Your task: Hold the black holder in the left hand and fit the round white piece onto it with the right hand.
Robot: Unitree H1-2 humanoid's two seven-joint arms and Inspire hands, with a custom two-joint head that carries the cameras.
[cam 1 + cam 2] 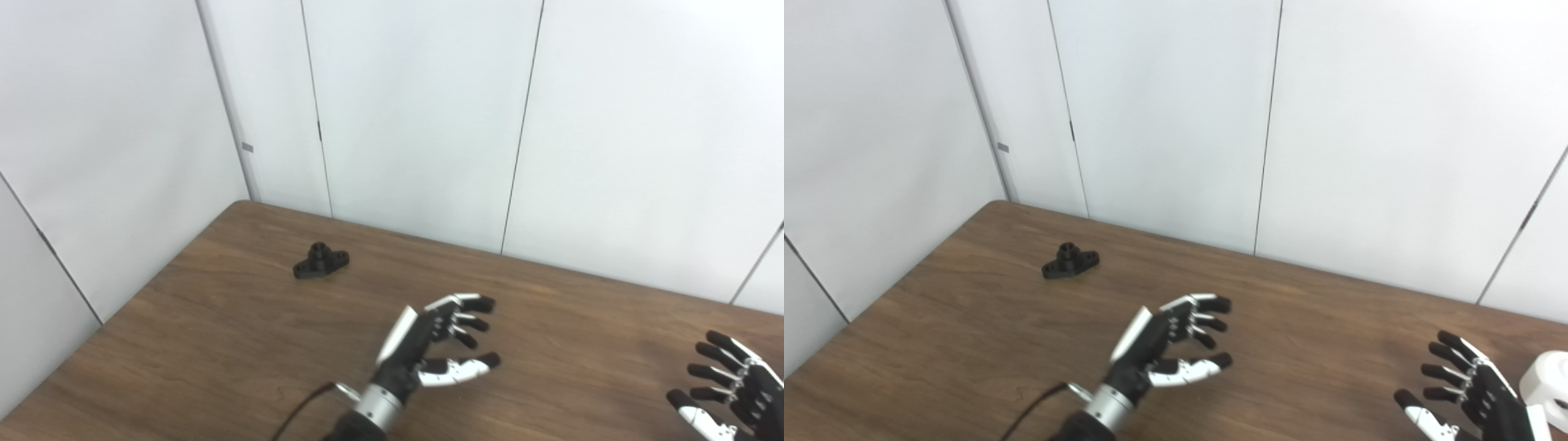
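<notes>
Since our left hand (438,343) and right hand (1470,392) are both spread and empty, we should reach forward-left to the black holder (321,261) and grasp its flat base

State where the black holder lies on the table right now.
The black holder lies on the wooden table near its far left corner, beyond and left of the open left hand, untouched.

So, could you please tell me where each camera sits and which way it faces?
Left eye view: on the head, looking down at the table; shows the black holder, left robot hand and right robot hand.
Right eye view: beside it, same direction; adds a white piece at the right edge.
Shared: holder, both open hands, white wall panels.
</notes>
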